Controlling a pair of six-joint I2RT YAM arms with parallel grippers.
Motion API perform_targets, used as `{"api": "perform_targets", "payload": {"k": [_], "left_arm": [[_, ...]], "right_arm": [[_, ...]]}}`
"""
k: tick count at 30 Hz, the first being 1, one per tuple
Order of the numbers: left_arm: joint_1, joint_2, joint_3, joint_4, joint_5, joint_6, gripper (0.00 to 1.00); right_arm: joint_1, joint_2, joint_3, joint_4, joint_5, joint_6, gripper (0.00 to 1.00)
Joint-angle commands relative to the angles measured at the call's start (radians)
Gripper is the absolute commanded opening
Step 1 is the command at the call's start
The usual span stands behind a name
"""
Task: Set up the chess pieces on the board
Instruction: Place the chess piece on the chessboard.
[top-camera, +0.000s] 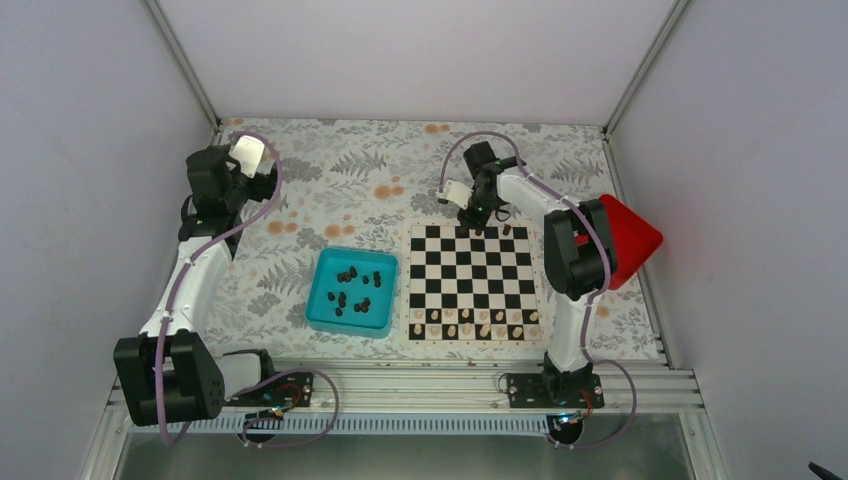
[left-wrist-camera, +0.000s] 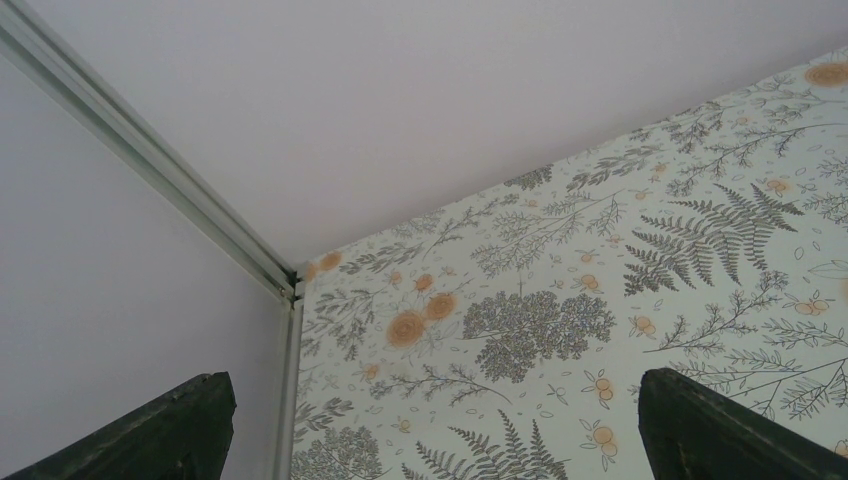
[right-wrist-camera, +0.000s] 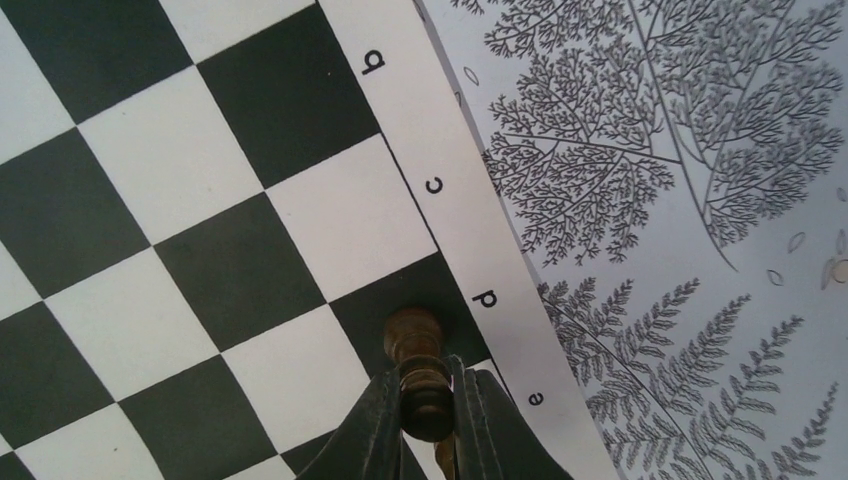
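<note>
The chequered board (top-camera: 470, 275) lies at the table's middle right. Several dark chess pieces (top-camera: 352, 289) lie in a teal tray. Three dark pieces stand on the board's far row. My right gripper (top-camera: 477, 226) is over the far edge of the board, shut on a dark brown chess piece (right-wrist-camera: 415, 345); in the right wrist view (right-wrist-camera: 428, 392) that piece's base sits on the black square by the letter d. My left gripper (top-camera: 243, 172) is raised at the far left, open and empty, its fingertips (left-wrist-camera: 180, 425) framing bare tablecloth.
The teal tray (top-camera: 322, 298) sits left of the board. Pale tan pieces (top-camera: 470, 322) fill the board's two near rows. A red box (top-camera: 630, 238) stands right of the board behind the right arm. White walls close in the table.
</note>
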Motion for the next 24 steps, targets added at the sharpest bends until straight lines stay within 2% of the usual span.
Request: {"api": "perform_targets", "payload": {"k": [1,7,12,20,24], "left_arm": [[0.005,-0.006,0.0,0.022,0.01,0.01,1.0],[0.005,-0.005,0.0,0.023,0.01,0.011,1.0],[0.005,-0.003,0.0,0.023,0.01,0.012,1.0],[0.005,-0.002,-0.001,0.023,0.008,0.013,1.0],[0.005,-0.003,-0.002,0.025,0.009,0.013,1.0]], "right_arm": [[-0.002,0.034,0.003,-0.001,-0.016,-0.011,0.07],[0.0,0.043,0.0,0.005,-0.014,-0.012,0.07],[0.001,0.046,-0.001,-0.001,-0.012,-0.015,0.11],[0.001,0.007,0.004,-0.006,-0.01,-0.017,0.34],[-0.001,-0.017,0.021,-0.022,-0.007,-0.018,0.39]]}}
